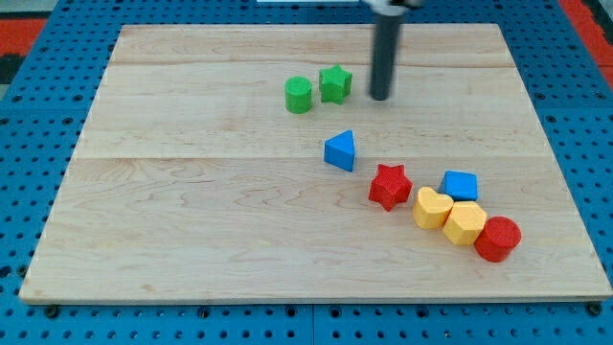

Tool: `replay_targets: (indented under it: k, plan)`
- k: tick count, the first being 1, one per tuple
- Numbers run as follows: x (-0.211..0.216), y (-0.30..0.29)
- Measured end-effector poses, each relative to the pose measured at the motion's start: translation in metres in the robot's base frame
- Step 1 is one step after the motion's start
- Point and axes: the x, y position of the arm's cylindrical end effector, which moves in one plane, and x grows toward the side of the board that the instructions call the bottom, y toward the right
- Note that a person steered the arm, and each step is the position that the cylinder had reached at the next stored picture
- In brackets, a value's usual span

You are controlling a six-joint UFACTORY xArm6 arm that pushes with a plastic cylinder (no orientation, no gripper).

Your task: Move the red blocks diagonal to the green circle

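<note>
The wooden board (192, 220) carries eight blocks: near the blue triangle (340, 151) sit the green circle (299, 95), green star (334, 83), red star (390, 186), blue cube (460, 185), yellow heart (431, 207), yellow hexagon (465, 222) and red circle (497, 239).

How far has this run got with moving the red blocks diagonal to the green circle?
Done: little, if anything. The red star and red cylinder sit at the view's lower right, far from the green circle; the star does lie roughly diagonal, but distant. In hand: my tip stands just right of the green star, touching no red block. Left: pushing both reds up-left, around the blue triangle.
</note>
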Motion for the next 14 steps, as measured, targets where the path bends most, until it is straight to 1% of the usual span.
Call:
replay_targets:
  k: [1,2,3,4,5,6,7,9,10,12,13,14]
  plan:
    - [0.032,0.118]
    - [0.131,0.146]
    - [0.191,0.107]
    - [0.195,0.064]
    - [0.181,0.055]
    - [0.166,-0.001]
    - [0.143,-0.063]
    - [0.134,-0.044]
    - [0.137,-0.084]
    - [0.145,-0.212]
    - [0.205,-0.170]
    - [0.275,-0.098]
